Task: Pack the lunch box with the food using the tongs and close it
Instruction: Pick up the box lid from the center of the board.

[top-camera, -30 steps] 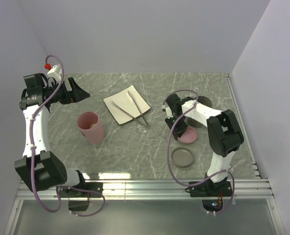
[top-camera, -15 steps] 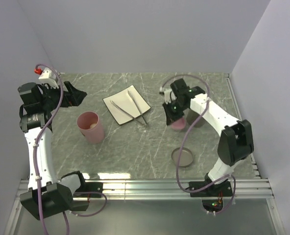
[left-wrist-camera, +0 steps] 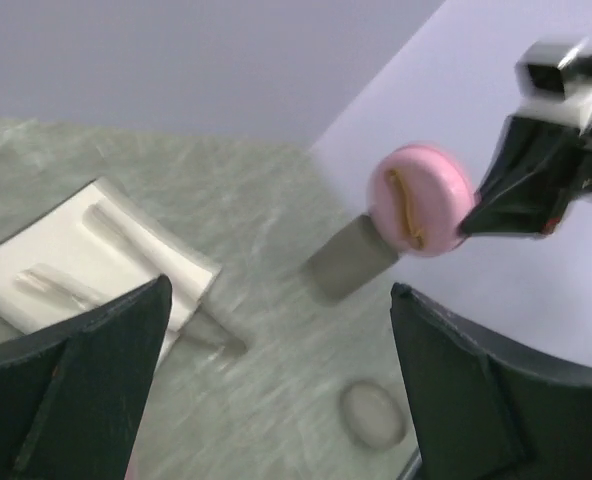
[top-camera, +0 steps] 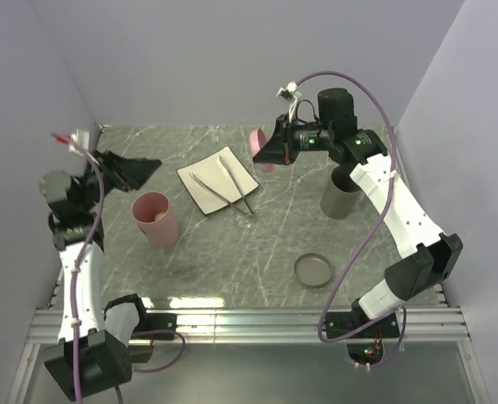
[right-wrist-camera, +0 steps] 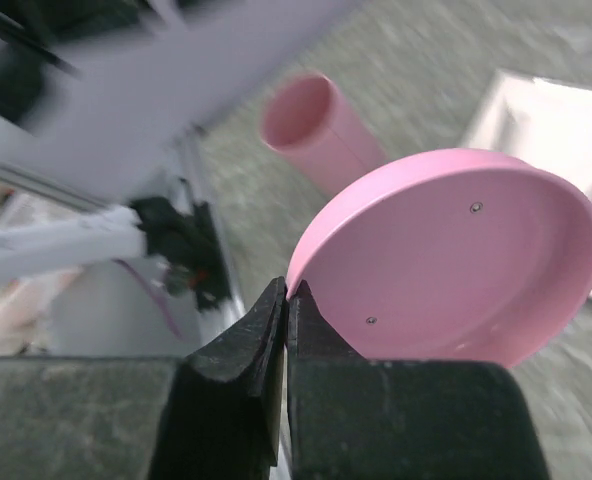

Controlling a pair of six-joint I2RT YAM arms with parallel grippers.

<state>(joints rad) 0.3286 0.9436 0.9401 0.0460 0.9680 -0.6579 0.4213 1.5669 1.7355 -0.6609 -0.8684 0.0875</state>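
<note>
Right jaws pinch the pink lid by its rim, aloft.

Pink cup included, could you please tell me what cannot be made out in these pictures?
Pink cup contents: top view, too small to identify.
Tongs: left wrist view, smeared by motion blur.
Orange streak on pink lid: left wrist view, too blurred to name.
Plate: right wrist view, cut off by the edge and the lid.
</note>
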